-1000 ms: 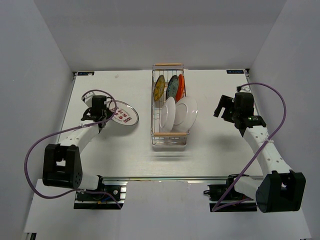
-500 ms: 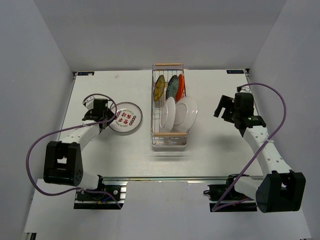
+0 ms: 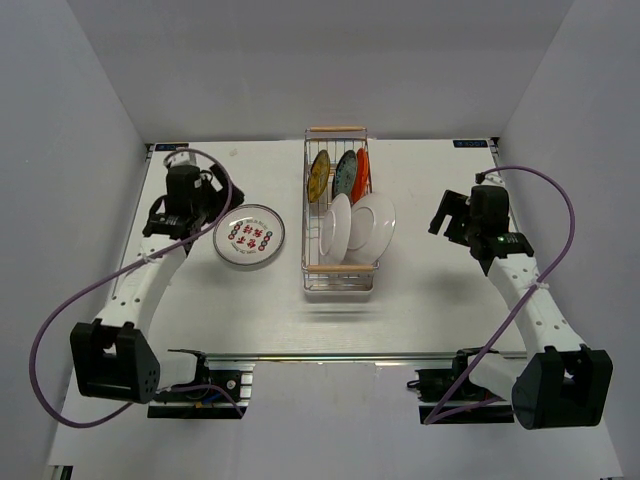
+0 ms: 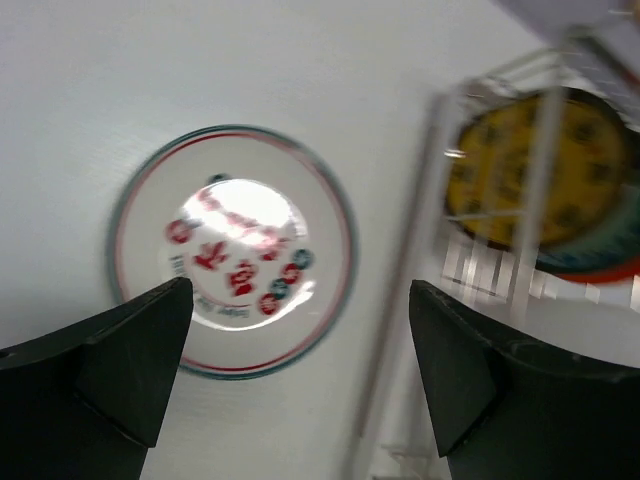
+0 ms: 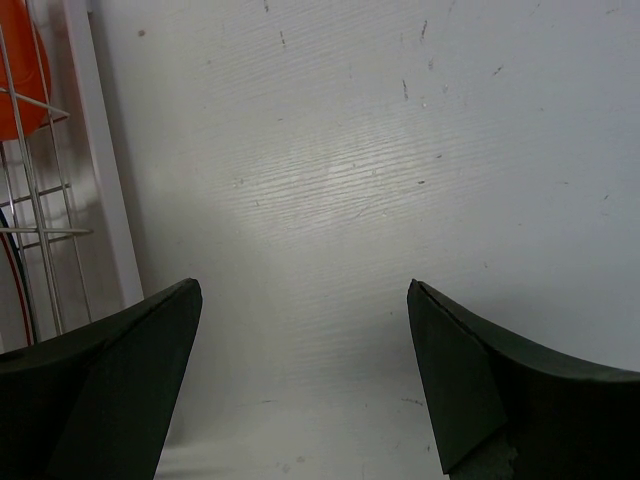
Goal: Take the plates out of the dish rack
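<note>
The silver wire dish rack (image 3: 345,267) stands mid-table and holds a yellow plate (image 3: 319,174), a teal plate (image 3: 346,172), an orange-red plate (image 3: 362,170) and two white plates (image 3: 372,224) on edge. A white plate with red marks (image 3: 248,237) lies flat on the table left of the rack. My left gripper (image 3: 196,212) hovers above and left of that plate, open and empty; its wrist view shows the left gripper (image 4: 300,290) over the marked plate (image 4: 232,250), with the yellow plate (image 4: 530,170) behind the rack wires. My right gripper (image 3: 447,215) hangs open right of the rack.
In the right wrist view the right gripper (image 5: 303,285) faces bare white table, with the rack's wire side (image 5: 100,170) and a bit of the orange-red plate (image 5: 20,80) at the left edge. Grey walls enclose the table on three sides.
My left gripper has opened and let go of the red-marked plate, which now lies flat. The left arm has lifted and moved slightly toward the far side of the table. The right arm has not moved.
</note>
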